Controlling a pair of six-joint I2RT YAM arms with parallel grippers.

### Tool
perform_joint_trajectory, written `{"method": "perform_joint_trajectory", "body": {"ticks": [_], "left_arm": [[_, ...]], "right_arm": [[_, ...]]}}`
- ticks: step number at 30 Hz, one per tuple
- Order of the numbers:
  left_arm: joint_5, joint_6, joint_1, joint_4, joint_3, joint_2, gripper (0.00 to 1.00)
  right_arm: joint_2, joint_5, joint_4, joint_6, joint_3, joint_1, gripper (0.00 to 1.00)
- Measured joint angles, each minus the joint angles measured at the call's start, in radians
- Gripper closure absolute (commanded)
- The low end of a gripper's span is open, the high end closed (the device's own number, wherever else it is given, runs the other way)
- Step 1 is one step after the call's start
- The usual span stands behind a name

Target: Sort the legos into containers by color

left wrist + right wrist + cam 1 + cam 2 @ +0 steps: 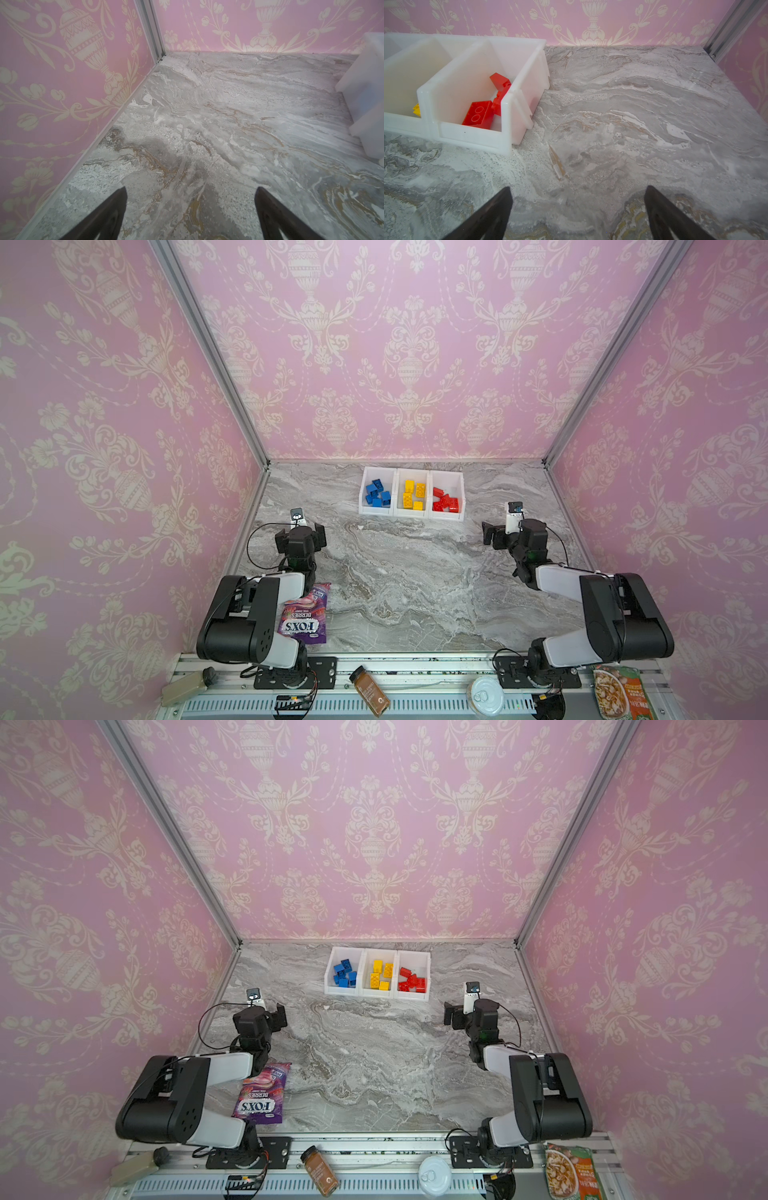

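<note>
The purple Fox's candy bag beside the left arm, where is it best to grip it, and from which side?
Probably its long edge facing the middle of the table. The candy bag lies flat and the left arm crowds its other side, so come from above on the open side and pinch that edge; the flat face offers little to close on.
</note>
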Motion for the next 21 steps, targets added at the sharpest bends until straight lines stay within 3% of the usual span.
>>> {"method": "perform_joint_trajectory", "body": {"ticks": [2, 9, 12, 21], "left_arm": [[0.001, 0.004, 0.0, 0.1, -0.033, 0.051, 0.03], [0.011, 0.017, 0.0, 0.212, -0.059, 0.08, 0.03], [0.013, 0.021, 0.0, 0.305, -0.071, 0.131, 0.03], [0.016, 0.022, 0.0, 0.364, -0.092, 0.149, 0.02]], "right_arm": [[0.009, -0.006, 0.049, 0.0, -0.025, 0.0, 0.0], [0.069, -0.006, 0.24, -0.016, -0.11, 0.011, 0.0], [0.079, -0.005, 0.274, -0.022, -0.125, 0.014, 0.0], [0.08, 0.082, 0.3, -0.022, -0.125, 0.032, 0.0]]}}
